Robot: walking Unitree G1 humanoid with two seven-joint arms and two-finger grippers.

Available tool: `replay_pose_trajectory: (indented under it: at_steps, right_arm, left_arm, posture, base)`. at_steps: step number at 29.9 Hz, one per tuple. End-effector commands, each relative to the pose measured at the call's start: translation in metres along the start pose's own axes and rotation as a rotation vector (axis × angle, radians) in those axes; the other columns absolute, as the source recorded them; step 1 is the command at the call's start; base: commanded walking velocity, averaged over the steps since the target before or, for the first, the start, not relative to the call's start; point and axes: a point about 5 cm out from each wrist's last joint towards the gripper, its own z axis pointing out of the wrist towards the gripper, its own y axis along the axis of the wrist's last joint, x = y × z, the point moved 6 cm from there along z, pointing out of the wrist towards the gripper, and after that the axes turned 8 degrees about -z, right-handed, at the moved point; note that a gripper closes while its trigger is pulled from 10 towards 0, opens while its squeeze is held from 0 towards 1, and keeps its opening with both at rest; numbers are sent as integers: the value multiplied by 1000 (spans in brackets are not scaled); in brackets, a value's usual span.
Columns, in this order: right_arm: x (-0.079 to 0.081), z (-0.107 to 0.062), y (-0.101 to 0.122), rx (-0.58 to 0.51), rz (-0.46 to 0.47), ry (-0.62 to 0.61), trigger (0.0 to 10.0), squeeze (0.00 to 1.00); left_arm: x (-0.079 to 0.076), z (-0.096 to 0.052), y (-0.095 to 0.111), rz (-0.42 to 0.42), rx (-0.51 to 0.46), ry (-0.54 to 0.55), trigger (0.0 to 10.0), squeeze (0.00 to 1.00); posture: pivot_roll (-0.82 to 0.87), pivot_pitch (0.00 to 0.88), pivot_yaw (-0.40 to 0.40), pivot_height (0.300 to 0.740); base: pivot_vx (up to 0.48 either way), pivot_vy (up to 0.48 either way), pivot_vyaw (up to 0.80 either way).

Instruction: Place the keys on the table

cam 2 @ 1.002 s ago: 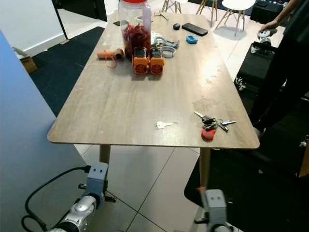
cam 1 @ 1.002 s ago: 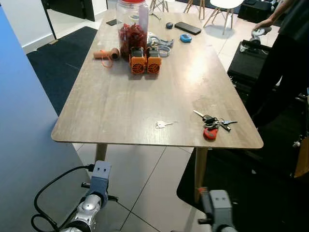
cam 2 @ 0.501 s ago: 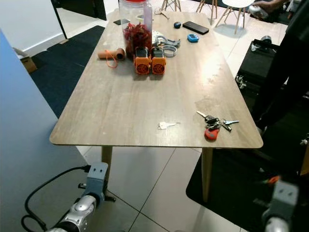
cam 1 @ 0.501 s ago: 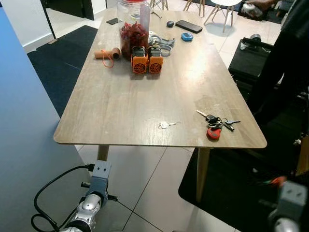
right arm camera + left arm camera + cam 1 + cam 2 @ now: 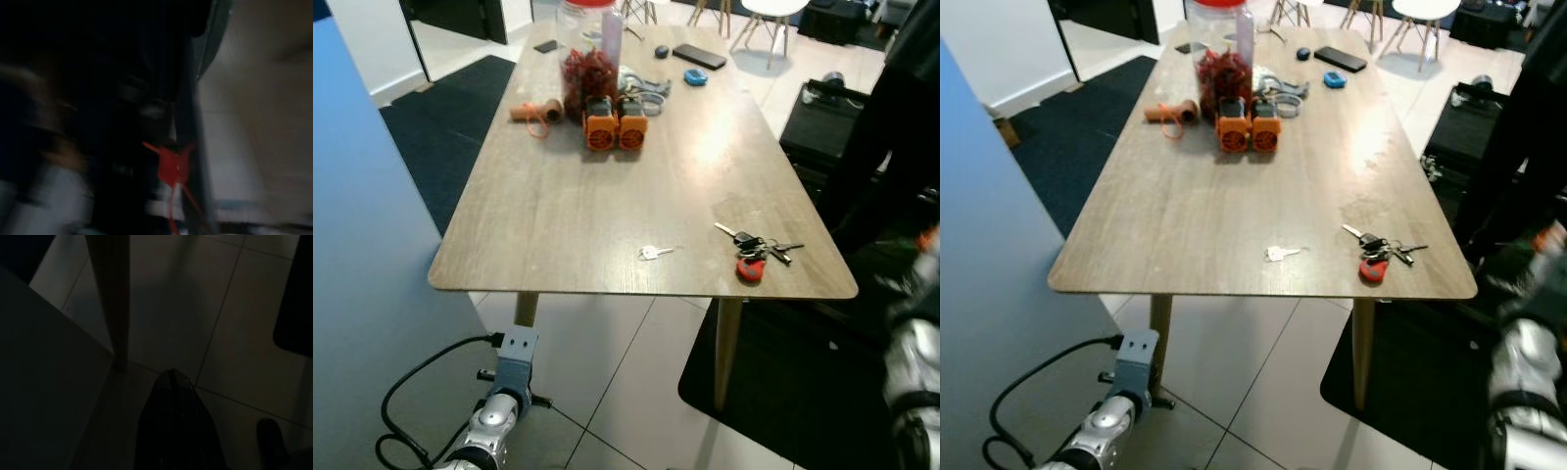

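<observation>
A bunch of keys with a red fob [image 5: 751, 255] lies on the wooden table [image 5: 587, 215] near its front right corner. A single small key [image 5: 653, 253] lies apart from it, close to the front edge. My left arm [image 5: 499, 411] hangs low by the table's front left leg; in the dark left wrist view my left gripper [image 5: 171, 377] is shut and empty above the floor tiles. My right arm [image 5: 913, 362] is blurred at the right edge, beside the table and higher than its top. The right wrist view is dark and smeared, with a small red shape [image 5: 172, 164] in it.
At the table's far end stand a jar of red things [image 5: 589, 59], two orange devices [image 5: 615, 127], an orange roll [image 5: 533, 110] and a phone [image 5: 698, 56]. A person in dark clothes [image 5: 901, 117] stands to the right. A blue panel [image 5: 372, 294] is on my left.
My right arm has swung from the bottom middle out to the right edge and risen. The view has shifted slightly. Keys and left arm are unmoved.
</observation>
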Motion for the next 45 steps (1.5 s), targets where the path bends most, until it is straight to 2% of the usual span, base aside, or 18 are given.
replay_pose_trajectory:
  at_steps: [1,2,4,5,6,7,8,9,11,12,14,16,19,20,27,28,34,45]
  right_arm:
    - [34,3,5,-5,-30,156,10000,0]
    - [34,3,5,-5,-30,156,10000,0]
    - [72,5,17,-41,-37,304,10000,0]
    - [72,5,17,-41,-37,304,10000,0]
    - [85,5,22,-52,-37,353,10000,0]
    - [85,5,22,-52,-37,353,10000,0]
    - [102,4,27,-61,-37,414,10000,0]
    - [102,4,27,-61,-37,414,10000,0]
    - [127,0,32,-71,-46,511,10000,0]
    - [127,0,32,-71,-46,511,10000,0]
    - [148,-8,34,-70,-74,626,10000,0]
    - [154,-11,34,-65,-86,667,10000,0]
    - [159,-14,34,-62,-102,701,10000,0]
    - [165,-19,32,-51,-127,746,10000,0]
    - [169,-24,29,-33,-157,794,10000,0]
    - [172,-29,25,-23,-196,827,10000,0]
    - [178,-45,15,12,-288,923,10000,0]
    - [162,-46,3,77,-307,885,10000,0]
  left_arm:
    - [4,-2,-8,2,26,9,10000,0]
    - [4,-2,-8,2,26,9,10000,0]
    - [4,-2,-8,1,25,11,10000,0]
    - [4,-2,-8,1,25,11,10000,0]
    - [5,-2,-8,0,25,12,10000,0]
    - [5,-2,-8,0,25,12,10000,0]
    - [5,-2,-8,-1,24,13,10000,0]
    - [5,-2,-8,-1,24,13,10000,0]
    - [6,-3,-8,-2,24,15,10000,0]
    - [6,-3,-8,-2,24,15,10000,0]
    - [7,-3,-9,-3,26,16,10000,0]
    - [7,-4,-10,-3,27,17,10000,0]
    - [7,-4,-10,-3,28,17,10000,0]
    - [7,-4,-11,-3,28,17,10000,0]
    - [7,-4,-10,-3,26,18,10000,0]
    - [8,-4,-9,-3,24,19,10000,0]
    - [9,-3,-8,0,23,20,10000,0]
    - [8,-2,-6,6,21,12,10000,0]
  posture:
    - [23,11,-25,740]
    - [23,11,-25,740]
    - [28,10,-30,740]
    - [28,10,-30,740]
    - [30,12,-31,740]
    - [30,12,-31,740]
    - [31,15,-31,740]
    - [31,15,-31,740]
    - [31,18,-32,740]
    - [31,18,-32,740]
    - [31,20,-33,740]
    - [31,20,-33,740]
    - [31,25,-34,740]
    - [35,30,-33,740]
    - [41,32,-34,740]
    - [43,33,-31,740]
    - [45,33,-27,740]
    - [42,34,-20,740]
  base:
    - [0,0,0]
    - [0,0,0]
    - [0,0,0]
    - [0,0,0]
    - [0,0,0]
    - [0,0,0]
    - [0,0,0]
    - [0,0,0]
    - [0,0,0]
    - [0,0,0]
    - [0,0,0]
    - [0,0,0]
    - [0,0,0]
    - [0,0,0]
    - [0,0,0]
    - [0,0,0]
    - [0,0,0]
    - [0,0,0]
